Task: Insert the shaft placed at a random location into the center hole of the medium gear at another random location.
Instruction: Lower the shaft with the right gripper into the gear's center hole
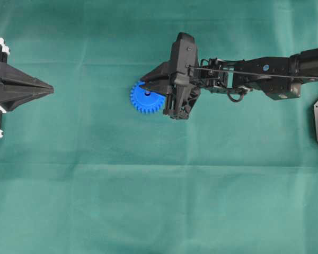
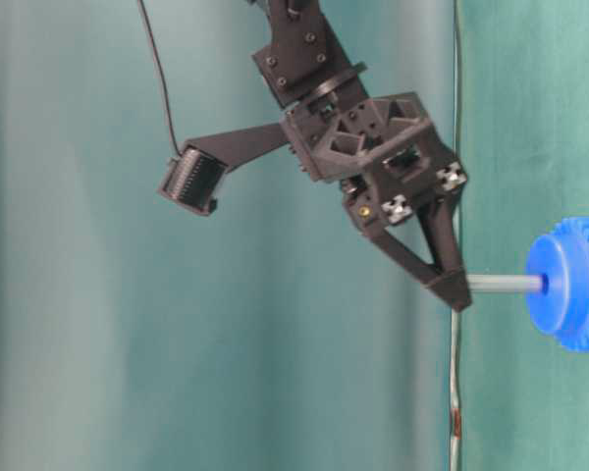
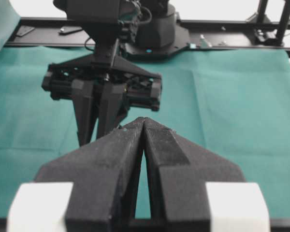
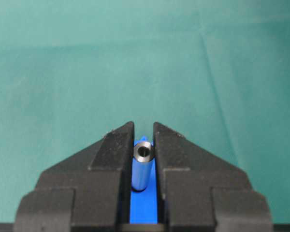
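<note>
Idleness marks the left end effector [image 1: 49,89] at 9 o'clock on the table [image 1: 148,201], its fingers pressed together on nothing. Just past centre toward 12 o'clock lies the gear [image 1: 144,98], with the shaft [image 2: 504,284] standing in its hole [image 2: 542,284], top end pinched between the nearly closed fingers of the right end effector [image 4: 144,145]. To finish well, I would press straight along the shaft's axis without tilting, then part the fingers gently so nothing drags sideways.

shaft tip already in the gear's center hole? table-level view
Yes: the shaft runs from the right gripper straight to the hub of the medium gear, with its tip in the center hole.
</note>
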